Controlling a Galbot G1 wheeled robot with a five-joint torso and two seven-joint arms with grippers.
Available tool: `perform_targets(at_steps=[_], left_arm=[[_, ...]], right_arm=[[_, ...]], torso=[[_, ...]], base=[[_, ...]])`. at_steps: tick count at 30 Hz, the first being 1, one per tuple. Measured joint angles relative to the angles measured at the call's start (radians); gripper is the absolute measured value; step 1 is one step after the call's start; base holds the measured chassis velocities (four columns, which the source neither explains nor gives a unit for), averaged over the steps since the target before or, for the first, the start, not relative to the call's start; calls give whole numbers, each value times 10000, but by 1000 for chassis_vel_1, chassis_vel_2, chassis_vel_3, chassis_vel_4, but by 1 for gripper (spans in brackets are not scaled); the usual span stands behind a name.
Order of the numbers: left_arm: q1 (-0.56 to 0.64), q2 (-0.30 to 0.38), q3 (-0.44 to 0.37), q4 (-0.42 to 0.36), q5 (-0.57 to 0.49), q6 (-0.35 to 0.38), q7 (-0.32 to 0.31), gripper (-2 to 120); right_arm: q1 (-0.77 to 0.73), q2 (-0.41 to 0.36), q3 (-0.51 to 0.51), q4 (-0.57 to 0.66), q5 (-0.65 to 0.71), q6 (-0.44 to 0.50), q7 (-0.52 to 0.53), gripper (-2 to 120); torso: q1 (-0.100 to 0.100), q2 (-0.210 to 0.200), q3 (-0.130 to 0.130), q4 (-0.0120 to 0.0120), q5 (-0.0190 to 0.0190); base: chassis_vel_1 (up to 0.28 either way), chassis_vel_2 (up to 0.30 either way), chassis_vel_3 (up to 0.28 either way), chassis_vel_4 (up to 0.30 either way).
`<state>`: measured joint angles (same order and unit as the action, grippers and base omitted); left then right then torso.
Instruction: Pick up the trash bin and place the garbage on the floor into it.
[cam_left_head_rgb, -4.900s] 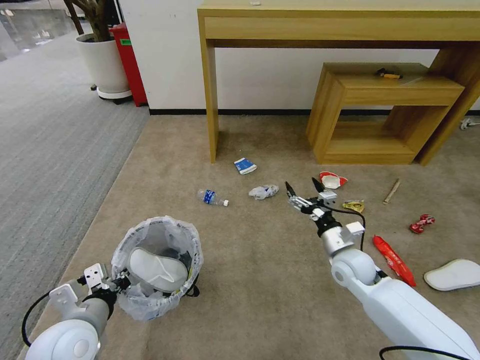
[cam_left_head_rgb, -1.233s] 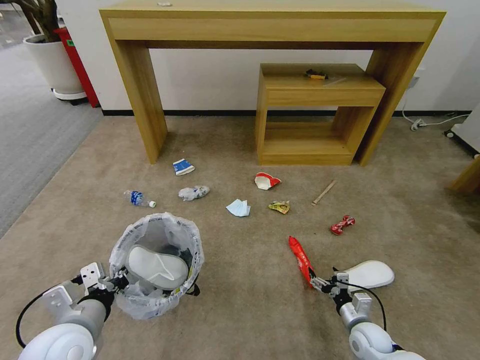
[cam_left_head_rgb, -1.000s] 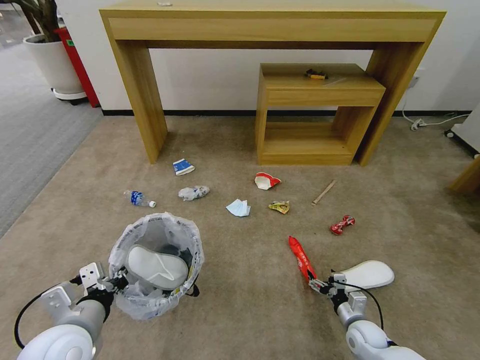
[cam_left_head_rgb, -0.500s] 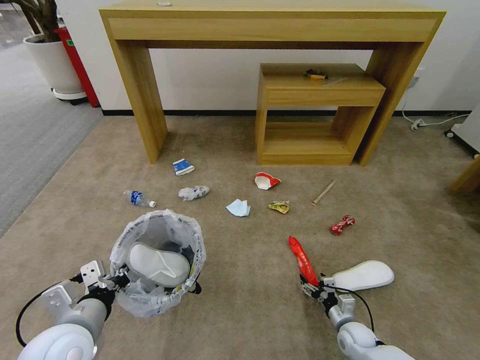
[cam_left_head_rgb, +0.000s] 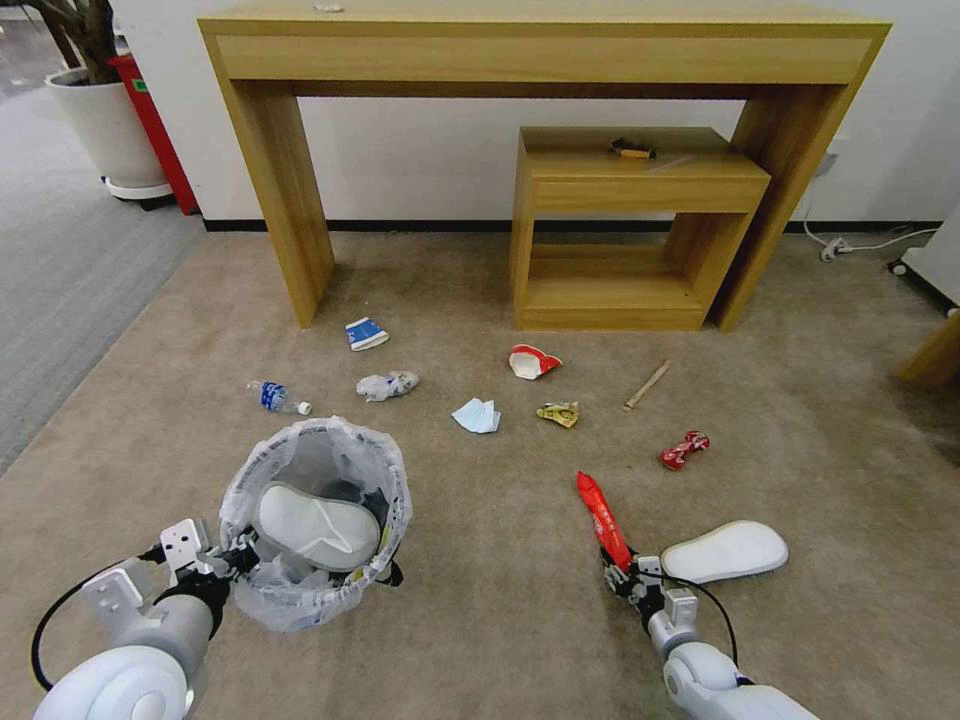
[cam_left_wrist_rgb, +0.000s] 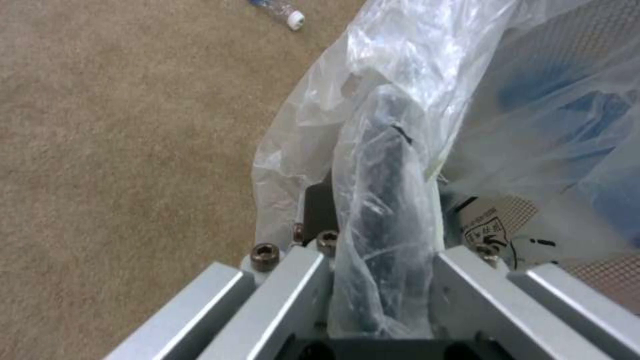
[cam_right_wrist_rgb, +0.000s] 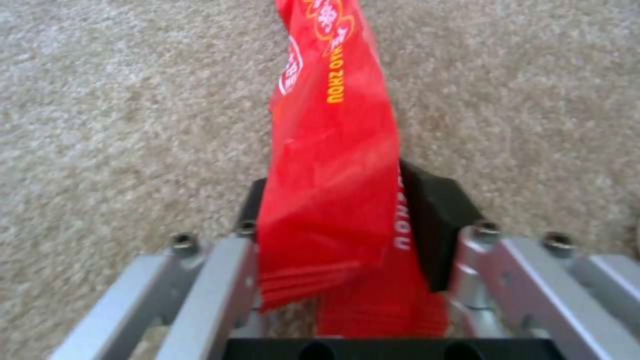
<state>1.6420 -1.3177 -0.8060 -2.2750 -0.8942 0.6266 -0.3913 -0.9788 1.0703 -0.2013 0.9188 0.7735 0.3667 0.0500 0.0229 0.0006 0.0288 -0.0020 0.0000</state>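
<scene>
Crinkled translucent plastic lined the trash bin (cam_left_head_rgb: 315, 535), which sat at about 7 o'clock in the head view, its rim pinched in the left gripper (cam_left_head_rgb: 238, 562), whose fingers were closed over bag and rim in the left wrist view. Inside the bin lay one white slipper (cam_left_head_rgb: 313, 528) on top of darker litter that I could not make out. At about 5 o'clock the right gripper (cam_left_head_rgb: 620, 575) was down at the carpet with its fingers closing around the near end of the red wrapper (cam_left_head_rgb: 602, 518), the rest of the wrapper stretching away toward 12 o'clock. Just beside it, at 4 o'clock, the second white slipper (cam_left_head_rgb: 724, 551) lay flat. The beige carpet (cam_left_head_rgb: 500, 600) carried the remaining garbage: a crushed red can (cam_left_head_rgb: 684, 449) at 3 o'clock, a wooden stick (cam_left_head_rgb: 647, 385), a yellowish crumpled wrapper (cam_left_head_rgb: 559, 412), a red-white cup (cam_left_head_rgb: 532, 361), a blue mask (cam_left_head_rgb: 476, 415) near the centre, a crushed plastic bottle (cam_left_head_rgb: 387, 384), a blue-white carton (cam_left_head_rgb: 366, 333) and a blue-labelled plastic bottle (cam_left_head_rgb: 278, 397) at 10 o'clock. At 12 o'clock a tall wooden console table (cam_left_head_rgb: 540, 60) stood against the white wall with a smaller wooden shelf unit (cam_left_head_rgb: 630, 230) beneath it. Grey ribbed carpet (cam_left_head_rgb: 60, 270), a white plant pot (cam_left_head_rgb: 100, 130) and a red box (cam_left_head_rgb: 150, 130) filled the 10 to 11 o'clock corner.
</scene>
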Motion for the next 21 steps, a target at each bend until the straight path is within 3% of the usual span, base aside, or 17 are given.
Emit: perform_targets(at_steps=[7, 21], left_arm=[[18, -27, 22, 6, 25, -38, 18, 0], [-83, -52, 68, 420, 142, -63, 29, 0]], right_arm=[[-13, 100, 41, -100, -154, 110, -72, 5], [-314, -423, 252, 685, -307, 543, -491, 0]], torso=[[0, 0, 0, 1, 3], [0, 0, 1, 1, 4]], base=[[0, 0, 0, 0], [0, 0, 0, 0]])
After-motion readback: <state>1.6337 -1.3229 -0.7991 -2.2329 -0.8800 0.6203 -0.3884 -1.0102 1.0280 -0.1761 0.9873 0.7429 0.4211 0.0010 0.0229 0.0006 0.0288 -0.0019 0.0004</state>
